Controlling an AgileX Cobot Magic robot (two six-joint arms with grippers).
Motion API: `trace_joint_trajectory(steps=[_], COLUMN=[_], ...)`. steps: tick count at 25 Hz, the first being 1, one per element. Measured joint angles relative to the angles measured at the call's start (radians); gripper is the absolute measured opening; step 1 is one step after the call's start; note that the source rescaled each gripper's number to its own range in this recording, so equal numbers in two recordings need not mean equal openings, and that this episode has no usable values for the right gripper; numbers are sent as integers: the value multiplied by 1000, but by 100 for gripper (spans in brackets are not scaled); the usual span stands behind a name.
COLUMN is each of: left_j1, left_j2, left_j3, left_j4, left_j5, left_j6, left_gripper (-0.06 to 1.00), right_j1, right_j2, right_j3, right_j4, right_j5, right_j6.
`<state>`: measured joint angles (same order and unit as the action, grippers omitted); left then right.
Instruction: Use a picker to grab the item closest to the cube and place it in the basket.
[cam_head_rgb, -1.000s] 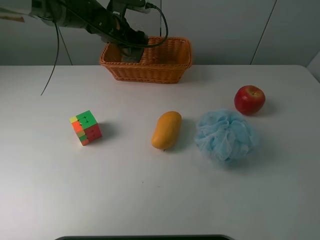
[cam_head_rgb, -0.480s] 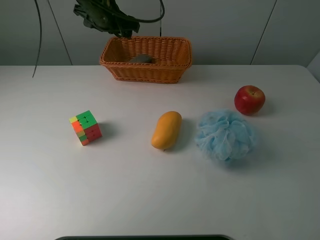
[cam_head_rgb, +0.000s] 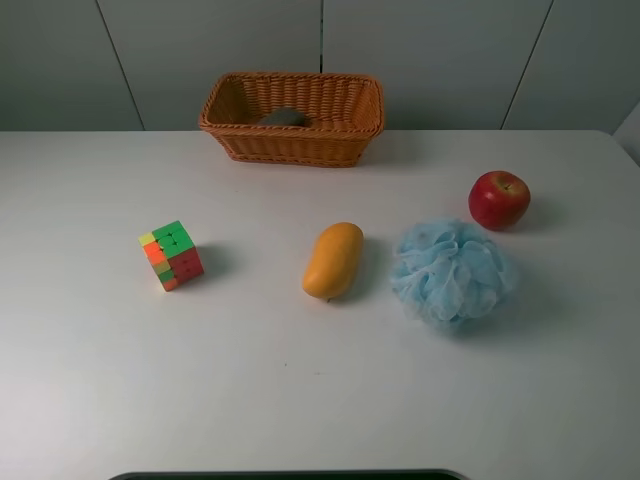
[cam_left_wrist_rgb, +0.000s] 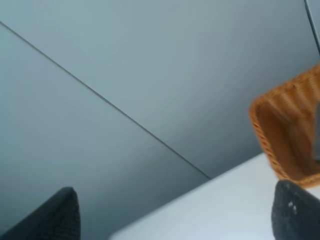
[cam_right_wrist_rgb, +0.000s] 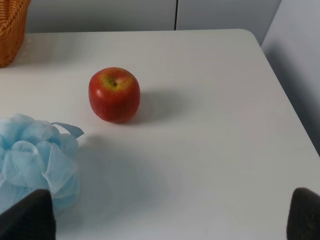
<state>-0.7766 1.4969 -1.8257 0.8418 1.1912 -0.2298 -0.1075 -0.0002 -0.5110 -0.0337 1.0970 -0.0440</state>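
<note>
The multicoloured cube (cam_head_rgb: 171, 255) sits on the white table at the left. A yellow mango (cam_head_rgb: 333, 260) lies to its right, near the table's middle. The wicker basket (cam_head_rgb: 292, 140) stands at the back and holds a grey object (cam_head_rgb: 284, 117). No arm shows in the exterior high view. My left gripper (cam_left_wrist_rgb: 175, 215) is open and empty, raised and facing the wall, with a corner of the basket (cam_left_wrist_rgb: 290, 130) at the edge of its view. My right gripper (cam_right_wrist_rgb: 170, 220) is open and empty above the table's right side.
A red apple (cam_head_rgb: 499, 199) sits at the right and also shows in the right wrist view (cam_right_wrist_rgb: 114, 94). A blue bath pouf (cam_head_rgb: 451, 272) lies between mango and apple; part of it shows in the right wrist view (cam_right_wrist_rgb: 35, 160). The table's right edge (cam_right_wrist_rgb: 290, 105) is close.
The left arm rose from over the basket and left the exterior high view. The grey object stays in the basket. Nothing else moved.
</note>
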Motion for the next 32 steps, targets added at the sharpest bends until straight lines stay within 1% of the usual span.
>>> trace_joint_trajectory(steps=[4, 7, 9, 11, 14, 20, 23, 25, 27, 28, 30, 32], left_j1=[-90, -104, -105, -105, -108, -110, -110, -108, -62, -14, 103, 240], left_j2=[-179, -282, -344, -393, -438, -440, -438, -451, -482, -500, -554, -609], left_j3=[38, 49, 49, 49, 49, 49, 49, 49, 51, 51, 51, 51], left_j4=[71, 74, 31, -50, -116, -176, -215, -219, -228, -252, -314, -388], left_j5=[16, 23, 25, 27, 33, 33, 33, 33, 33, 33, 33, 33], left_j6=[29, 36, 52, 66, 75, 78, 108, 128, 147, 164, 207, 259], left_gripper=[98, 98, 98, 98, 98, 100, 100, 100, 100, 100, 100, 100], right_j1=[0, 0, 0, 0, 0, 0, 0, 0, 0, 0, 0, 0], right_j2=[0, 0, 0, 0, 0, 0, 0, 0, 0, 0, 0, 0], right_j3=[0, 0, 0, 0, 0, 0, 0, 0, 0, 0, 0, 0], right_j4=[0, 0, 0, 0, 0, 0, 0, 0, 0, 0, 0, 0], right_j5=[0, 0, 0, 0, 0, 0, 0, 0, 0, 0, 0, 0], right_j6=[0, 0, 0, 0, 0, 0, 0, 0, 0, 0, 0, 2])
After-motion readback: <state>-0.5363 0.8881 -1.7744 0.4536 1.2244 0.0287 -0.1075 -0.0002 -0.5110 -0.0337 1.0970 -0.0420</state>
